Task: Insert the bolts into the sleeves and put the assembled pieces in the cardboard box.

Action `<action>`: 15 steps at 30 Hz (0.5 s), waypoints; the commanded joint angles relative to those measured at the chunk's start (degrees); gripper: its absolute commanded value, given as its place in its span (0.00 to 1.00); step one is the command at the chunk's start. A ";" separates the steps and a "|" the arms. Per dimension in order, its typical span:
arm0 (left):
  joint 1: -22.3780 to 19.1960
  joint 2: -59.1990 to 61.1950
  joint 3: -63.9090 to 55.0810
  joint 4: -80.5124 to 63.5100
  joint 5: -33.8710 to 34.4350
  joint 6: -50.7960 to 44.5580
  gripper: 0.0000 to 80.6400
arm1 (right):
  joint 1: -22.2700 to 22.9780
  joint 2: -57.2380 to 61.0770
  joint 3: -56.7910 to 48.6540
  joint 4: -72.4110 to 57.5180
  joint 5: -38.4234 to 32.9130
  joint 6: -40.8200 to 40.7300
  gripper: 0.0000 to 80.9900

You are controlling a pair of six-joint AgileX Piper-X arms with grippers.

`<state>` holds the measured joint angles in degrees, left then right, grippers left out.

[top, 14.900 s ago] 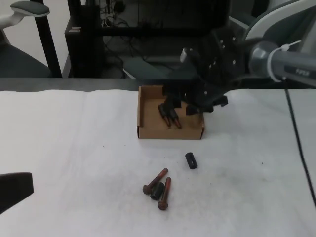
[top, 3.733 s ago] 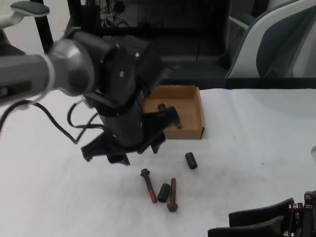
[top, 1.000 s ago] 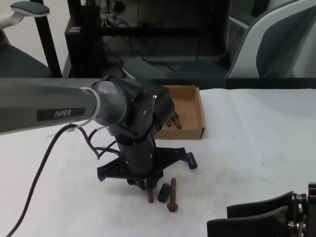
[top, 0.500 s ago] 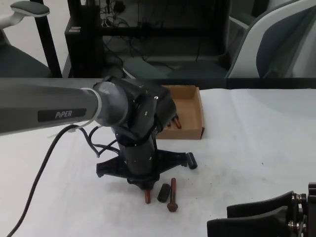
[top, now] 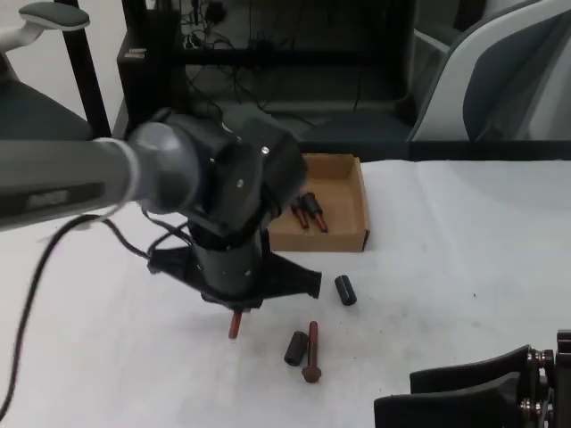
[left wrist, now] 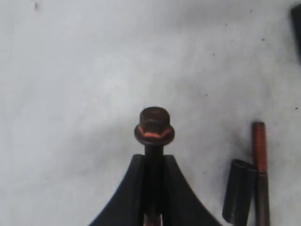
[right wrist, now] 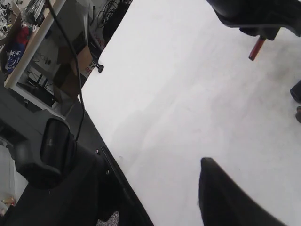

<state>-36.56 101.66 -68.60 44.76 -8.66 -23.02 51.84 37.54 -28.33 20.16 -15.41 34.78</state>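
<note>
High view, nearest me: the right gripper [top: 397,397] is raised high at the bench's [top: 464,232] front corner; open or closed, I can't tell. Just beyond, a loose bolt [top: 310,350] and a sleeve [top: 295,348] lie side by side. Beside them the left gripper [left wrist: 153,159] is clenched on a second bolt [left wrist: 154,127]. Its wrist view gives the hex head, whereas from above the arm hides all but the shank's tip. Another sleeve [top: 345,290] lies further on, then the cardboard box [top: 361,209] holding assembled pieces [top: 308,212].
</note>
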 commanded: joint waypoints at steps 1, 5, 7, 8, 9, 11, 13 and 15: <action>-0.01 -5.01 3.68 -3.46 -0.69 2.55 0.02 | -0.11 -0.32 -0.82 -0.72 0.60 0.04 0.77; -0.01 -12.03 9.88 -8.33 2.32 5.43 0.02 | -0.11 -0.02 -0.82 0.20 1.84 -0.19 0.77; -0.01 -16.34 13.19 -11.91 4.28 5.48 0.02 | -0.11 0.76 -0.67 0.83 1.83 -0.41 0.77; -0.01 -18.62 14.75 -13.66 4.75 5.48 0.02 | -0.11 1.24 -0.68 1.05 1.83 -0.41 0.77; -0.01 -20.97 16.21 -15.26 5.34 5.48 0.02 | -0.11 1.98 -0.68 1.14 1.83 -0.41 0.77; -0.01 -25.62 18.52 -17.31 6.59 6.26 0.02 | -0.11 3.85 -0.68 1.09 1.83 -0.41 0.77; -0.01 -29.70 19.92 -17.83 7.37 8.98 0.02 | -0.11 6.07 -0.68 1.09 1.83 -0.41 0.77; -0.01 -33.98 20.98 -17.55 7.96 11.27 0.02 | -0.11 8.31 -0.68 1.09 1.83 -0.03 0.77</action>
<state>-36.56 71.91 -48.60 28.41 -1.45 -14.42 51.84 43.63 -28.33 21.19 -13.50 34.78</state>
